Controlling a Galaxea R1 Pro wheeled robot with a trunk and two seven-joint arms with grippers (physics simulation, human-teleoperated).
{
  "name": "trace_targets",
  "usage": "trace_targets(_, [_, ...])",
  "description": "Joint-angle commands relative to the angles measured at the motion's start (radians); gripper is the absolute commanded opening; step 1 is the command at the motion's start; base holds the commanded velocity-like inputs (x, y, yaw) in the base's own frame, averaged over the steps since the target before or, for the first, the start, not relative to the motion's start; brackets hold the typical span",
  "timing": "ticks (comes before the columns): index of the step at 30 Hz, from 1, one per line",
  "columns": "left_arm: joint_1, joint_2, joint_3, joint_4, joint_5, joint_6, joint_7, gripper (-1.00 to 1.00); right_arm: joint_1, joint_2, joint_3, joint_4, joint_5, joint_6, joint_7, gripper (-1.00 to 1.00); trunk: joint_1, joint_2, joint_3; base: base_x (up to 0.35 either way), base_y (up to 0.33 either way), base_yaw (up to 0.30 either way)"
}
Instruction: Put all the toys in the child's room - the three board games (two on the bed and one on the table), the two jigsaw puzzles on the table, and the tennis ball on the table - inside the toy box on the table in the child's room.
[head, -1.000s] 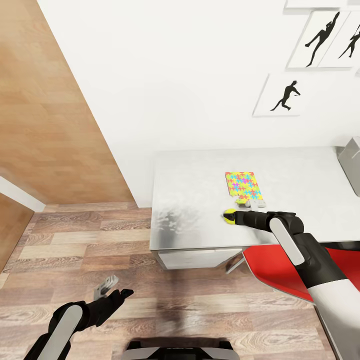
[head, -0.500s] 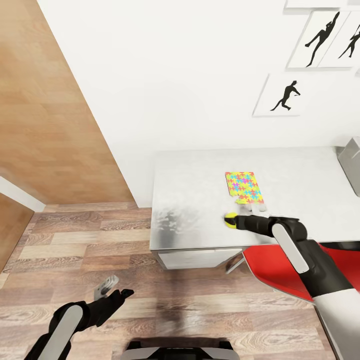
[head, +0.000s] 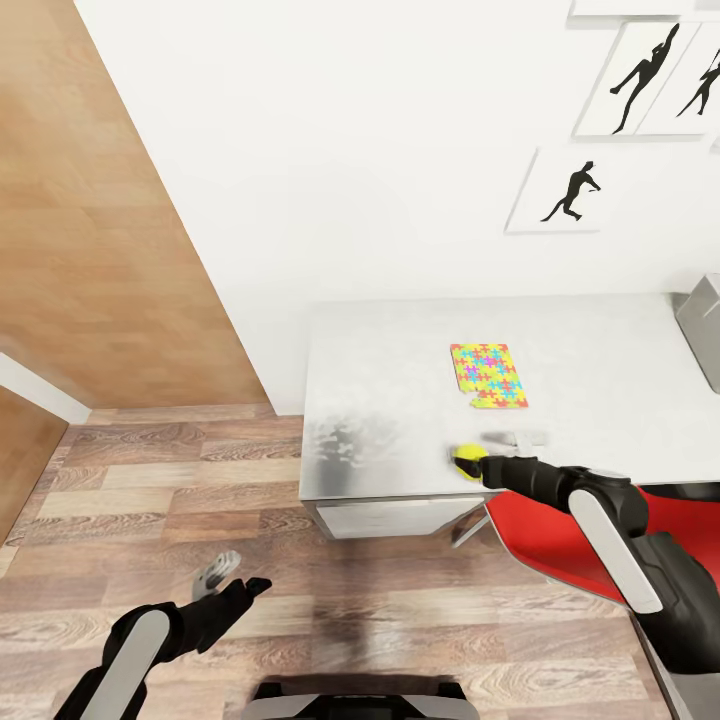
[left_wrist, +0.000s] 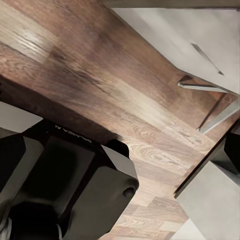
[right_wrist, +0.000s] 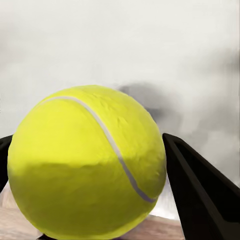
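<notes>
The right hand (head: 478, 466), clamped on the fuzzy yellow tennis ball (head: 465, 460), has carried it off the jigsaw's edge toward 6 o'clock, at the pale grey worktop (head: 400, 350) front; transfer to the toy box at 3 o'clock looks next. The left hand is open and empty.

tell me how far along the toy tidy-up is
Nothing visibly done yet. In hand: the right tool is shut on the yellow tennis ball near the pale grey table's front edge. Left: the colourful flat jigsaw puzzle lies on the table; the grey toy box stands at its far right.
</notes>
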Motion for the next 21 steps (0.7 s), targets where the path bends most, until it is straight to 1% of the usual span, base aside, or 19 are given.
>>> trace_targets(1, [0.0,0.001,-0.002,-0.001,0.01,0.001,0.01,1.0,0.0,-0.001,0.0,-0.001,-0.001,0.004,0.001,-1.0,0.001,-0.002,-0.001,0.0,0.0,0.0])
trace_targets(5, [0.0,-0.005,-0.002,-0.011,0.016,-0.001,0.009,1.0,0.027,-0.041,-0.039,-0.027,-0.002,0.004,0.009,-1.0,0.001,-0.002,-0.001,0.0,0.0,0.0])
trace_targets(6, [0.0,-0.005,-0.002,-0.011,0.016,-0.001,0.009,1.0,0.027,-0.041,-0.039,-0.027,-0.002,0.004,0.009,-1.0,0.001,-0.002,-0.001,0.0,0.0,0.0])
trace_targets(9, [0.0,-0.02,-0.002,-0.025,0.016,-0.001,0.009,1.0,0.038,-0.068,-0.073,-0.035,-0.003,0.004,0.053,-1.0,0.001,-0.002,-0.001,0.0,0.0,0.0])
trace_targets(10, [0.0,-0.02,-0.002,-0.025,0.016,-0.001,0.009,1.0,0.038,-0.068,-0.073,-0.035,-0.003,0.004,0.053,-1.0,0.001,-0.002,-0.001,0.0,0.0,0.0])
trace_targets(13, [0.0,-0.033,-0.003,-0.035,0.013,-0.001,0.01,1.0,0.044,-0.085,-0.112,-0.04,-0.003,0.004,0.137,-1.0,0.001,-0.002,-0.001,0.0,0.0,0.0])
trace_targets(14, [0.0,-0.033,-0.003,-0.035,0.013,-0.001,0.01,1.0,0.044,-0.085,-0.112,-0.04,-0.003,0.004,0.137,-1.0,0.001,-0.002,-0.001,0.0,0.0,0.0])
trace_targets(17, [0.0,-0.041,-0.003,-0.04,0.011,-0.001,0.011,1.0,0.048,-0.094,-0.148,-0.042,-0.002,0.004,0.218,-1.0,0.001,-0.002,-0.001,0.0,0.0,0.0])
trace_targets(18, [0.0,-0.041,-0.003,-0.04,0.011,-0.001,0.011,1.0,0.048,-0.094,-0.148,-0.042,-0.002,0.004,0.218,-1.0,0.001,-0.002,-0.001,0.0,0.0,0.0])
trace_targets(20, [0.0,-0.044,-0.003,-0.042,0.011,-0.001,0.011,1.0,0.049,-0.097,-0.167,-0.043,-0.002,0.004,0.251,-1.0,0.001,-0.002,0.0,0.0,0.0,0.0])
trace_targets(21, [0.0,-0.044,-0.003,-0.042,0.011,-0.001,0.011,1.0,0.049,-0.097,-0.167,-0.043,-0.002,0.004,0.251,-1.0,0.001,-0.002,0.0,0.0,0.0,0.0])
